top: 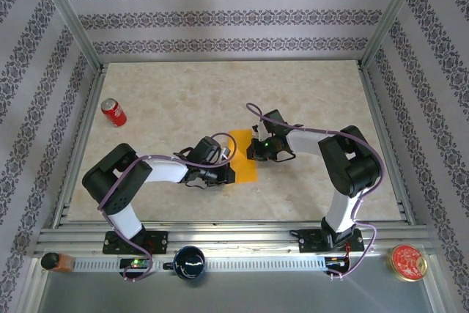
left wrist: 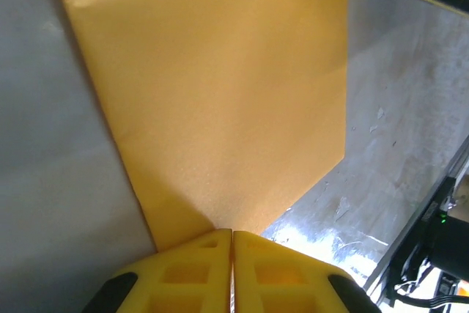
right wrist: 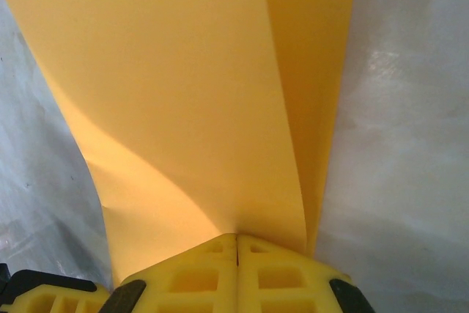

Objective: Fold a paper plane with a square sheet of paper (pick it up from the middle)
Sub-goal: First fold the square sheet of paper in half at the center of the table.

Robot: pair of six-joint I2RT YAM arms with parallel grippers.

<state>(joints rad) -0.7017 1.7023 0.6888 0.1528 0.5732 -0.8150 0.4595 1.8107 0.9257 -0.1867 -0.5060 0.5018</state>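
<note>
The red can (top: 113, 112) standing at the far left of the table (top: 183, 93) has white marks on its side, too small to read, and the round red-lidded tin (top: 408, 262) on the near ledge at right bears a pale pattern that cannot be read either. In the top view the orange-yellow sheet (top: 244, 155) lies near the middle of the table as a narrow strip running near to far, between the two grippers. The left gripper (top: 222, 165) meets its left edge and the right gripper (top: 258, 149) its far right part. From the left wrist, the yellow fingers (left wrist: 190, 273) are pressed together with only a hairline seam between them, and the sheet's edge is nipped at their tips; the paper spreads away from them flat and unmarked. From the right wrist, the fingers (right wrist: 282, 273) are likewise closed tight on the sheet, which rises from the pinch in a curve, with a second layer of paper showing beside it to the right.
</note>
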